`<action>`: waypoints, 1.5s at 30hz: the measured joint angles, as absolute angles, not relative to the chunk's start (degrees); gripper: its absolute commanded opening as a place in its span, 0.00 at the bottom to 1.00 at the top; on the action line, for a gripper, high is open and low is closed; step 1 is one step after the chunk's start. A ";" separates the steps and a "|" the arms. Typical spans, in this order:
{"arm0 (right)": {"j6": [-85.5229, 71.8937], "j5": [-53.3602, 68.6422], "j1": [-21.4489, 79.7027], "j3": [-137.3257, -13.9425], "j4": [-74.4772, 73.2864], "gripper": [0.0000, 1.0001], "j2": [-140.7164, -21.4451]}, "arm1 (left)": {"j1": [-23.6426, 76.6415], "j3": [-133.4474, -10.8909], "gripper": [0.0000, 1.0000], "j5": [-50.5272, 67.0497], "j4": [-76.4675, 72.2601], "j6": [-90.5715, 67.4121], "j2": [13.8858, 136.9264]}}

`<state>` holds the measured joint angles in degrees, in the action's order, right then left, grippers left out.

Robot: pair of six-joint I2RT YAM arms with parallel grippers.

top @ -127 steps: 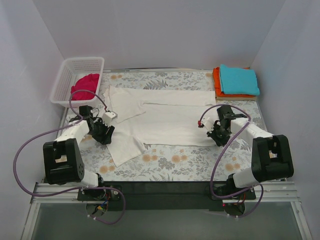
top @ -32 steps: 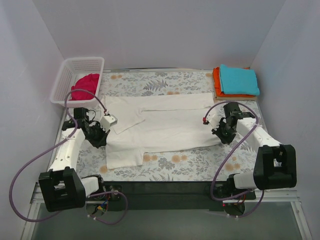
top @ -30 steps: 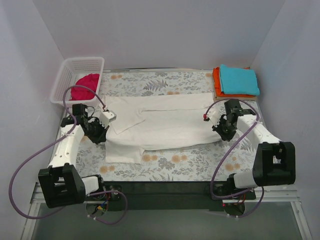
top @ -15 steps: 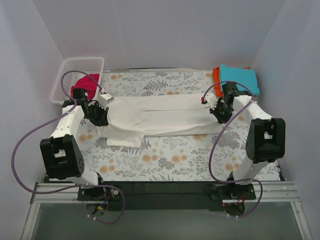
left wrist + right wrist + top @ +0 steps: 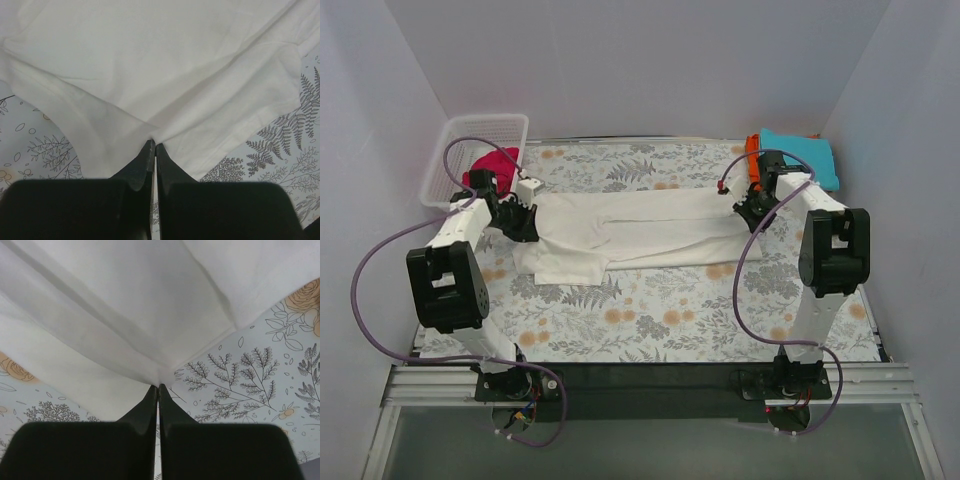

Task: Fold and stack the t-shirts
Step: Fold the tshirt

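The large off-white t-shirt (image 5: 640,232) lies stretched sideways across the floral table as a long folded band. My left gripper (image 5: 523,222) is shut on its left end, where the cloth (image 5: 150,80) bunches at the black fingertips (image 5: 147,150). My right gripper (image 5: 752,205) is shut on the right end, pinching a fold of the off-white cloth (image 5: 125,315) between its fingertips (image 5: 164,392). A teal t-shirt (image 5: 800,158) rests folded on an orange t-shirt (image 5: 752,150) at the far right corner. In the basket at the far left sits the magenta t-shirt (image 5: 492,165).
The white mesh basket (image 5: 460,135) stands at the far left corner, right behind my left arm. Floral table covering (image 5: 660,320) spreads toward the near edge. White walls close in on three sides.
Both grippers have carried the near edge of the off-white shirt away from me, folding it over toward the far half. The shirt is now a narrower band.
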<state>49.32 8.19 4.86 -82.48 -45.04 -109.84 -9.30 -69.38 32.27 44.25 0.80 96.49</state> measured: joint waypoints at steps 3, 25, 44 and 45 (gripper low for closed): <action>49.28 8.27 4.86 -83.40 -44.88 0.01 -111.24 | -9.32 -69.78 0.00 32.49 44.10 0.10 97.23; 48.51 8.27 4.82 -88.12 -44.95 0.01 -117.32 | -9.41 -72.93 0.00 33.87 38.89 -3.92 102.72; 46.39 7.75 4.60 -90.37 -44.95 0.39 -118.98 | -9.54 -73.97 0.27 33.74 36.21 -6.79 104.62; 45.98 7.53 4.60 -90.37 -44.97 0.44 -118.98 | -9.54 -73.97 0.29 33.67 36.03 -7.07 104.62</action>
